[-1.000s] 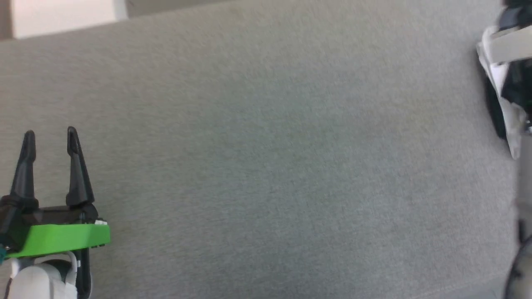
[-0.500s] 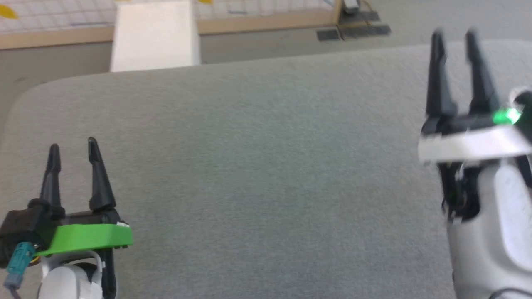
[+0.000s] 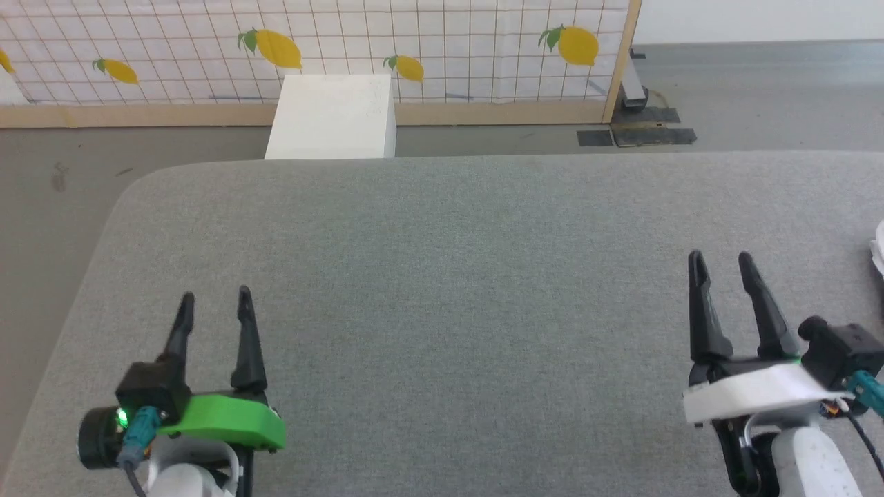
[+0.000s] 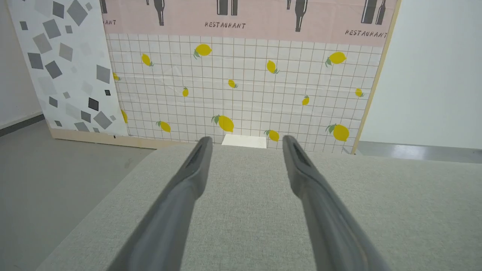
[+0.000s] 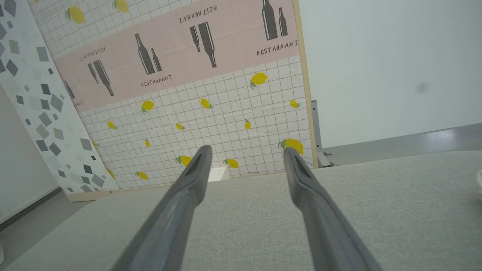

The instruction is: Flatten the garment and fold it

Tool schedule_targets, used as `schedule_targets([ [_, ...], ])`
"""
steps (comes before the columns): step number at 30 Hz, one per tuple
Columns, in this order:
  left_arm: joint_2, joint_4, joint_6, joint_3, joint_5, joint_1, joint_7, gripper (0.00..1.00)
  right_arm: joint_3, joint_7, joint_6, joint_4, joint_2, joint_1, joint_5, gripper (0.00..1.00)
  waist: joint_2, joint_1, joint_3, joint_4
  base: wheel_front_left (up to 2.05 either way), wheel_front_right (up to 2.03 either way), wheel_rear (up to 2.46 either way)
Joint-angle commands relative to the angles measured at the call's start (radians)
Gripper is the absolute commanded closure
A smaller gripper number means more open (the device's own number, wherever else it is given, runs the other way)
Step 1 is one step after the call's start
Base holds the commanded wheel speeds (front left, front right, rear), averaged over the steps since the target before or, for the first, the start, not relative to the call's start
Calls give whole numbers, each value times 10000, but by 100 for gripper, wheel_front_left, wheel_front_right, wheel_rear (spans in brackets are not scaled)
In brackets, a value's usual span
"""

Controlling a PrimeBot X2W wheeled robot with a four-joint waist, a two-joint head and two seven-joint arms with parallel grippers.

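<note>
"RESTAURANT" on pink wall panel (image 4: 260, 15)

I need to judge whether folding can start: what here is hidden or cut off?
- Head view: white sliver on the grey cloth-covered table, cut by the right edge; shape and print unseen.
- Right wrist view: the sliver again, cut by the right edge, too little to identify.

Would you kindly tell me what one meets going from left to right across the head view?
left gripper → white box beyond the grey surface → right gripper → at the right edge, a white sliver of what may be the garment
</note>
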Motion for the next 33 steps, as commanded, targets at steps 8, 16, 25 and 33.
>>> schedule_targets([
  [8,-207,724,196,-413,-101,514,-61,0,93,-56,-13,119,-2,930,-330,0,0,1,-182,-87,0,0,0],
  [16,-233,1155,198,-610,-95,566,-90,0,231,-56,-13,437,-1,1113,-307,0,0,1,-202,-46,0,0,0],
  [25,-209,1285,173,-633,-47,466,-2,100,263,6,0,558,2,1030,-311,100,0,1,-236,-44,0,0,0],
  [33,-217,1190,172,-622,23,472,108,100,267,120,-1,465,2,1038,-423,100,0,1,-232,-42,0,0,0],
])
